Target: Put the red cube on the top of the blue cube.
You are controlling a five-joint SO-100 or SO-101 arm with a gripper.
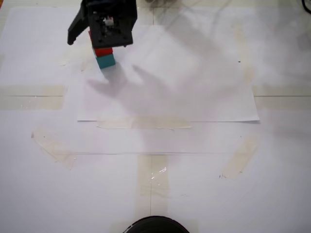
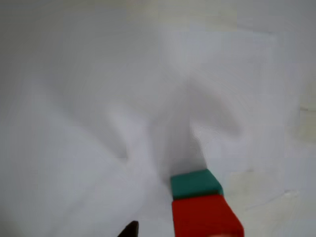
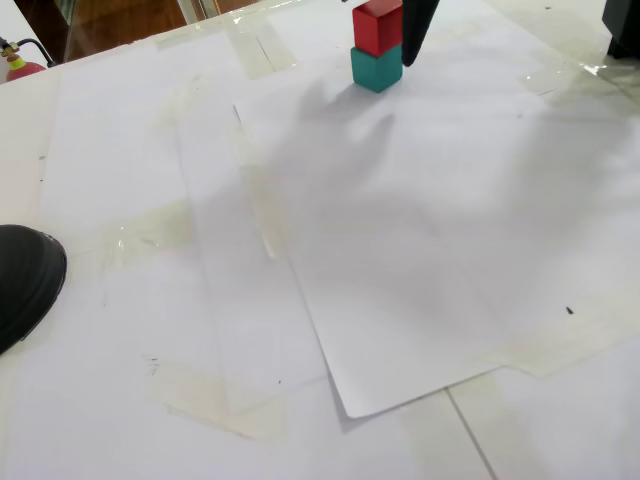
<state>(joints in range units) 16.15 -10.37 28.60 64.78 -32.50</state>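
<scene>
Red cube (image 3: 377, 26) atop blue cube (image 3: 376, 68)

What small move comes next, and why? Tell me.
Probably lift the claw straight up and away. In a fixed view the red cube already sits squarely on the teal cube, so the stack looks finished; the claw is already open, so no need to ease it open first.

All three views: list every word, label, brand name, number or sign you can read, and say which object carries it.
None can be read in any view.
Small matte red cube: plain faces.
Small matte teal cube beneath it: plain faces.
White paper sheets: blank, only tiny specks.
Black gripper: small white and red part on its housing, too small to show any lettering.
</scene>
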